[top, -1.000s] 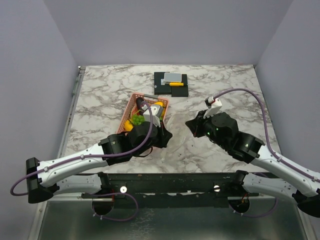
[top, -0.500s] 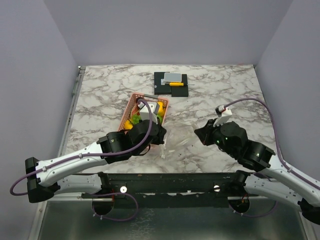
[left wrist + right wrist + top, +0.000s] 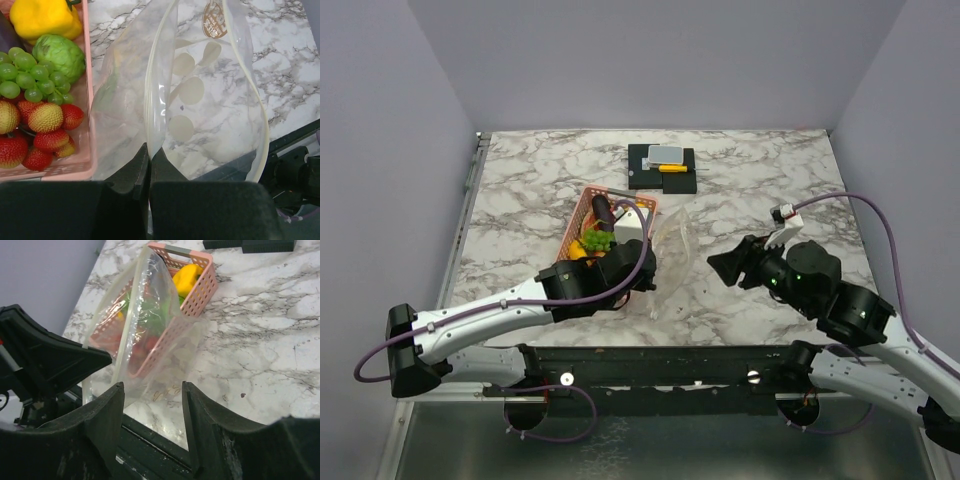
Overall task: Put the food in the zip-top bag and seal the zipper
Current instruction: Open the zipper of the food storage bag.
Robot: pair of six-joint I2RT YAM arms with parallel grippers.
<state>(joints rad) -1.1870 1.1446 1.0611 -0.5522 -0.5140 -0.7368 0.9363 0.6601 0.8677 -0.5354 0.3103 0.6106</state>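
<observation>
The zip-top bag [image 3: 210, 105] is clear and stands open-mouthed on the marble, beside the pink basket. My left gripper [image 3: 149, 151] is shut on the bag's near edge; from above the left gripper [image 3: 650, 283] sits at the bag's [image 3: 672, 245] left side. The food lies in the basket: a yellow pepper [image 3: 42, 17], a green artichoke-like piece [image 3: 59, 52], grapes [image 3: 25, 75] and strawberries [image 3: 42, 132]. My right gripper [image 3: 152, 395] is open and empty, a short way back from the bag [image 3: 145, 325]; in the top view the right gripper [image 3: 717, 264] is to the bag's right.
The pink perforated basket [image 3: 90, 105] stands left of the bag, its rim [image 3: 586, 200] visible from above. A black base with a yellow-and-grey item [image 3: 663, 165] sits at the back. Grey walls enclose the table; a black rail runs along its near edge.
My right gripper has opened, let go of the bag and drawn back to the right. The left gripper still pinches the bag, which now stands taller and more open.
</observation>
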